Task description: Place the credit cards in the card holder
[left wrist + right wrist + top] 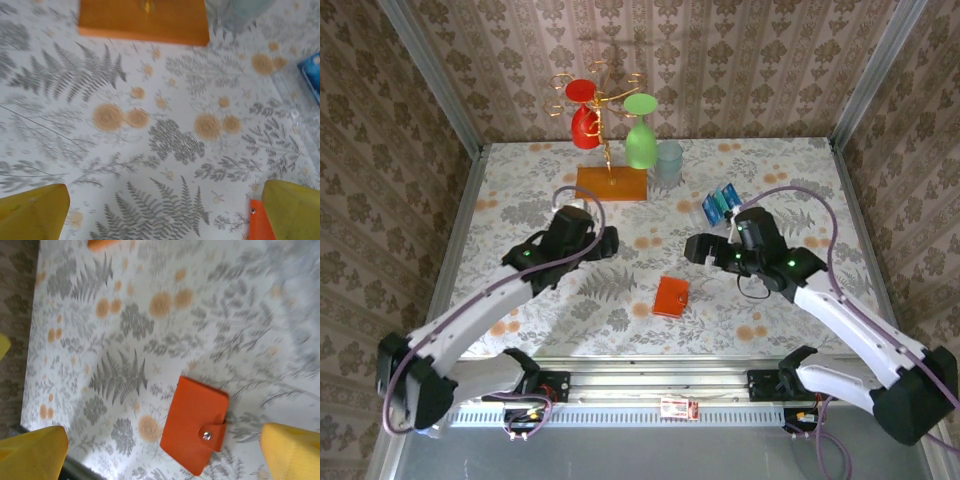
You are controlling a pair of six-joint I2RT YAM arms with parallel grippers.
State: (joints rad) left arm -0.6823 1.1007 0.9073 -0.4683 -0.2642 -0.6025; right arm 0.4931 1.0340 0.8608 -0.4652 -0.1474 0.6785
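**While both grippers are hanging open, the card holder is lying shut on the desk**

As you are scanning from the left, your left gripper (pixel 610 242) is hovering over the flowered desk (pixel 520 180). Its yellow fingers (pixel 32 212) are spread wide, with nothing between them. Behind it, a wire stand (pixel 611 183) on a wooden base is carrying a red glass (pixel 585 115) and a green glass (pixel 640 135) upside down, and a clear cup (pixel 668 160) is sitting just beside it. Moving right, the card holder (pixel 671 296) is lying flat and snapped shut on the desk. It is resting between your two arms, nearer the front edge, and neither is touching it. Farther back, the credit cards (pixel 722 204) are standing in a clear rack (pixel 698 214). Just in front of that rack, your right gripper (pixel 692 248) is hanging above the desk, spread wide and holding nothing, with the card holder lying below it.
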